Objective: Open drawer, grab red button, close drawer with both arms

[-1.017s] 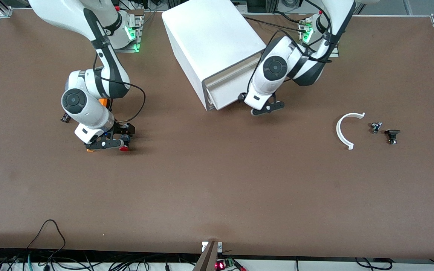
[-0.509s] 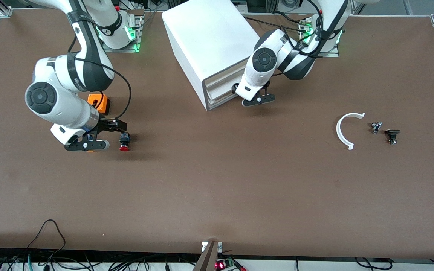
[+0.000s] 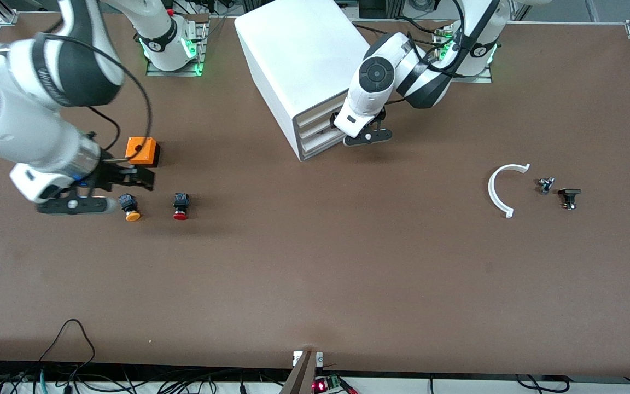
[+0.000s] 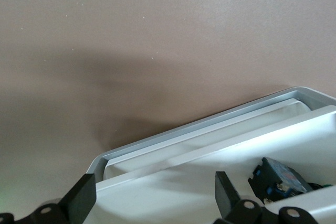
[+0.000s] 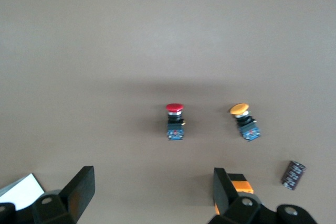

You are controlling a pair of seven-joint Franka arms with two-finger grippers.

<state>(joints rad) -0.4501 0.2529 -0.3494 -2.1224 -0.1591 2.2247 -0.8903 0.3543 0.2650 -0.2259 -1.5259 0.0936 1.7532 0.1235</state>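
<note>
The red-capped button [image 3: 180, 207] lies free on the table; it also shows in the right wrist view [image 5: 175, 119]. My right gripper [image 3: 132, 178] is open and empty, up over the table by the orange-capped button [image 3: 129, 208]; in its own view [image 5: 152, 195] nothing is between the fingers. My left gripper [image 3: 339, 125] is open at the front of the white cabinet [image 3: 304, 60], against the drawer [image 3: 318, 130], which is almost flush. The left wrist view shows the gripper [image 4: 152, 203] over the drawer's rim [image 4: 210, 148], with a small blue-black part [image 4: 278, 179] inside.
An orange box with a hole [image 3: 141, 150] stands beside the right gripper. A small black cylinder [image 5: 294, 174] lies near it. A white curved piece [image 3: 503, 189] and two small dark parts [image 3: 546, 185] [image 3: 569, 197] lie toward the left arm's end.
My right gripper left the red button on the table, rose and moved toward the right arm's end, uncovering the orange-capped button. My left gripper pushed the drawer into the cabinet.
</note>
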